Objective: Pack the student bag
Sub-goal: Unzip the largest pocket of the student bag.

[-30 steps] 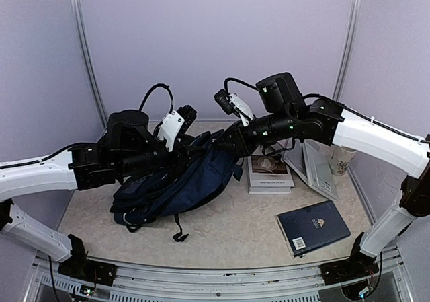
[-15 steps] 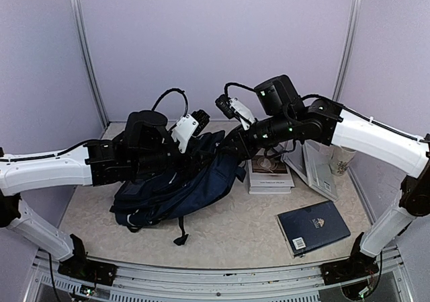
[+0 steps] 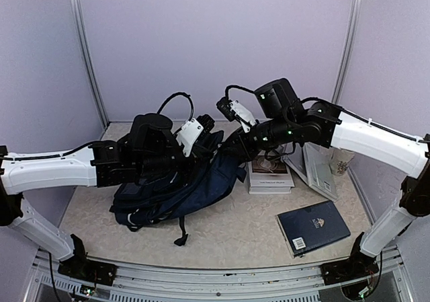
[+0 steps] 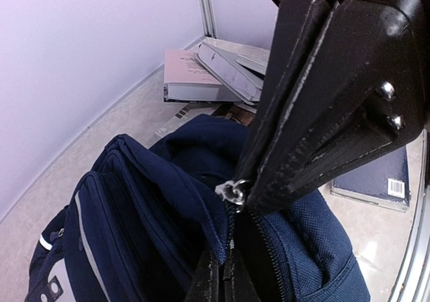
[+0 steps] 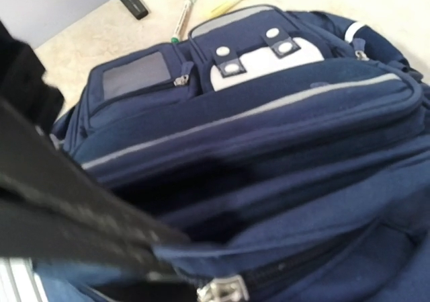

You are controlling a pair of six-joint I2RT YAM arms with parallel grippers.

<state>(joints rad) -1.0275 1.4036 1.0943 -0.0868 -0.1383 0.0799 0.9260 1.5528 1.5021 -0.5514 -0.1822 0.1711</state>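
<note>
Backpack fabric fills both wrist views. The student bag [image 3: 178, 194] lies on its side on the table [image 3: 228, 245], left of the middle, with its top end lifted between the two arms. The left arm [image 3: 47, 171] reaches in from the left and the right arm [image 3: 369, 137] from the right, and they meet over that raised end.

The left jaws are pressed fully together. Their tips pinch the bag beside the zipper, where the navy cloth folds over the edge of a compartment. The right jaws are likewise clamped with no gap, gripping the bag's silver zipper pull. One dark finger crosses the right wrist view, out of focus, just above a metal slider [image 5: 222, 291].

A thin pale stripe [image 5: 255, 114] runs across the bag's front, below white patches [image 5: 262, 60] with snaps. Beyond the bag, a blue-capped highlighter [image 5: 132, 1] and a pen [image 5: 185, 13] lie on the table.

A stack of books [image 3: 269, 174] sits to the right of the bag. A navy hardcover book [image 3: 313, 228] lies flat nearer the front edge, well apart from the bag.
</note>
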